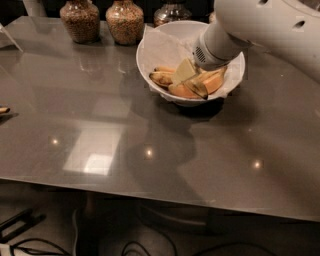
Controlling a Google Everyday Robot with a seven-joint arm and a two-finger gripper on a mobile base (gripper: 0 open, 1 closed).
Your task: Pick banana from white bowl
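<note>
Pale cream against the fruit, the gripper (183,73) sits low inside the white bowl (139,59), reaching in from the upper right at the end of a thick white arm (272,27) whose ribbed wrist hangs over the bowl's far rim. We cannot tell whether the gripper is open or closed, because only one wedge-shaped pale face of it shows above the fruit. The banana (161,78), small and curved with a dark tip pointing left, lies in the bowl just beside the gripper on its left, apparently touching or nearly touching it. Deeper orange-toned bananas (212,81) are heaped under and to the right of the gripper, one ending in a blackened tip near the front rim. Crinkled white paper (161,46) lines the bowl behind the fruit. The bowl stands on a glossy grey table (150,165) that mirrors several ceiling lights. Two glass jars (80,21) of brown grain stand at the far edge to the left of the bowl, and a third jar (172,11) shows just behind it.
</note>
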